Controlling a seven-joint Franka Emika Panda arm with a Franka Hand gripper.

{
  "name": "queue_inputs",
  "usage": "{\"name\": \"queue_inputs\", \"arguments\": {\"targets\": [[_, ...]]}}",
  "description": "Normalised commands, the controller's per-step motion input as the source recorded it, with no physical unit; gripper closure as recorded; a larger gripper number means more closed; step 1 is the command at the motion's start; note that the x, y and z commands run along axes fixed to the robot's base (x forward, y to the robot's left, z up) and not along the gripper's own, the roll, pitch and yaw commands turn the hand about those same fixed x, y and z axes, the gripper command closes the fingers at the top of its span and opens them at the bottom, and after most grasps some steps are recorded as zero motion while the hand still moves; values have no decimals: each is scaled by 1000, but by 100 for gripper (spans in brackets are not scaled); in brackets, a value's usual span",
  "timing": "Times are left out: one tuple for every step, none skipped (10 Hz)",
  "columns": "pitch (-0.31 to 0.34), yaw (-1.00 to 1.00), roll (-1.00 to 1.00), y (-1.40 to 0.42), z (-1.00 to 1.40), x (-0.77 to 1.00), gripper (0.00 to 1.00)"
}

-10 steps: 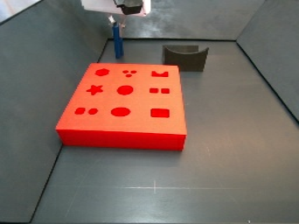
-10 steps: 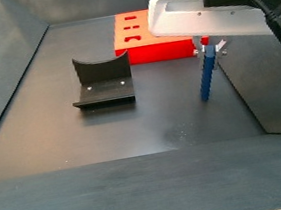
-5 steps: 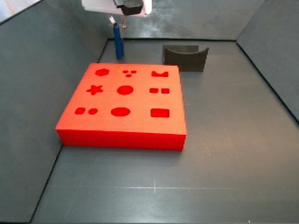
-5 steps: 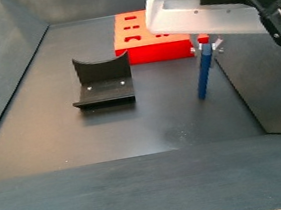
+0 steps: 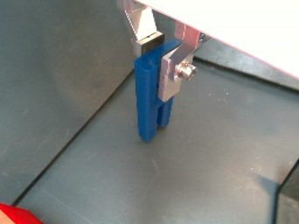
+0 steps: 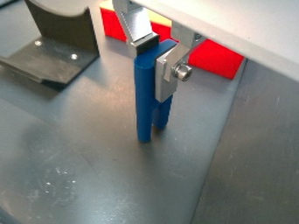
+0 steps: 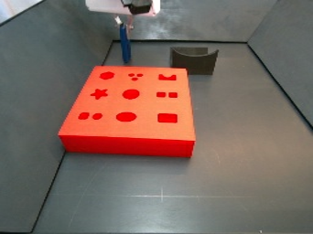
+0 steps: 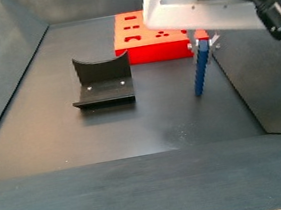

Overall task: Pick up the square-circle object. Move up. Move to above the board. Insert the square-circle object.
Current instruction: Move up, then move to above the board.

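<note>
The square-circle object is a slim blue peg [image 7: 124, 41], held upright beyond the board's far edge. My gripper [image 7: 127, 20] is shut on its upper end. In both wrist views the silver fingers clamp the peg [image 5: 149, 96] [image 6: 149, 101] from two sides, with the gripper [image 5: 160, 59] [image 6: 160, 59] at its top. In a side view the peg [image 8: 201, 66] hangs under the gripper [image 8: 203, 44], its lower end just above the floor. The board [image 7: 128, 132] is a flat red slab with shaped holes. It also shows behind the peg [image 8: 162, 49] [image 6: 216, 57].
A dark grey U-shaped block [image 7: 193, 58] [image 8: 101, 80] stands on the floor beside the board; it also shows in a wrist view [image 6: 52, 44]. Grey walls close in the floor on all sides.
The gripper has moved a little with the blue peg shut in it. The peg's lower end is still off the floor. Board and block have not moved.
</note>
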Motion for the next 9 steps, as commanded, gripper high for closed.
{"name": "queue_inputs", "arguments": {"targets": [[31,-34,7,57,748,-60,100],[50,-31,27,29,607,-45,100],[58,-28,40,25,525,-40,100],[70,-21,68,19,352,-33,100],[76,-5,86,13,174,-28,100],[-224,101,-221,-232,1000,144,100],[-231,109,-216,-238,1000,154,100],[-152,87,-204,-203,1000,115,100],[-92,69,-185,-181,1000,102,100]]}}
